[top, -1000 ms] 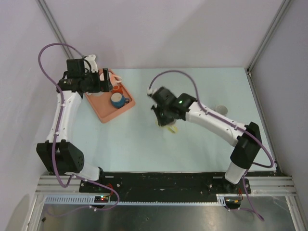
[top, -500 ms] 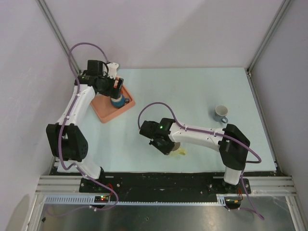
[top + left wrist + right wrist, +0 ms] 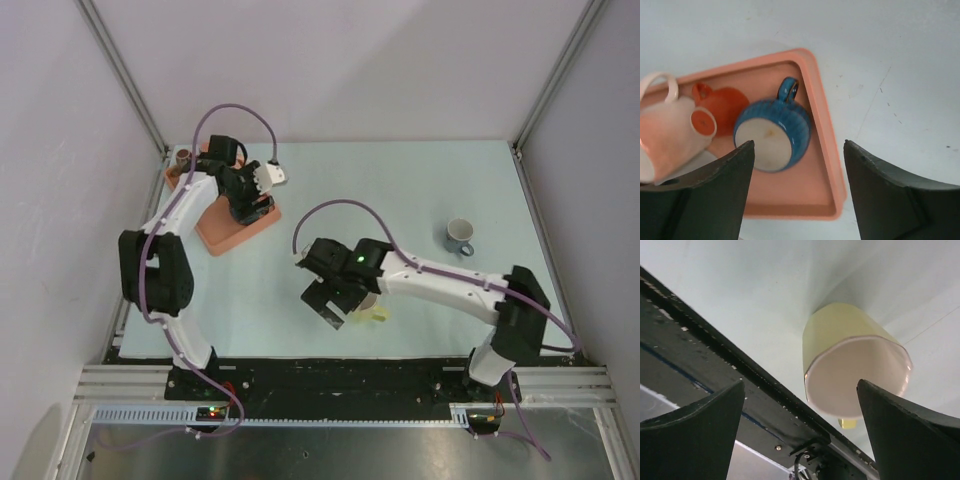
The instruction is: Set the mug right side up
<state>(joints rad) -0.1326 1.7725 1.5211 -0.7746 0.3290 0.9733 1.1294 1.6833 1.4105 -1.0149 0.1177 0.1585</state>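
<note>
Yellow mug point(image 3: 855, 370) is seen mouth-up on the bench point(image 3: 740, 280), flanked by the wide-open right gripper point(image 3: 801, 382). Left gripper point(image 3: 799, 142) is spread open above the upside-down blue mug point(image 3: 772, 135).

The tray point(image 3: 222, 238) sits at the far left of the tabletop point(image 3: 400, 190), with the left hand point(image 3: 250, 205) above it. In the left wrist view, an upside-down mug point(image 3: 772, 135) stands in the tray near its right rim. The mug's handle points away from the hand, and it sits just ahead of the gap between the spread fingers. Close on its left is a second mug point(image 3: 725, 102), and further left a third mug point(image 3: 667, 135) stands in the tray. A cup point(image 3: 374, 314) rests near the front edge, about mid-width, beside the right hand point(image 3: 335, 300), not between its spread fingers and touching neither. A lone mug point(image 3: 460, 237) stands upright well to the right.
</note>
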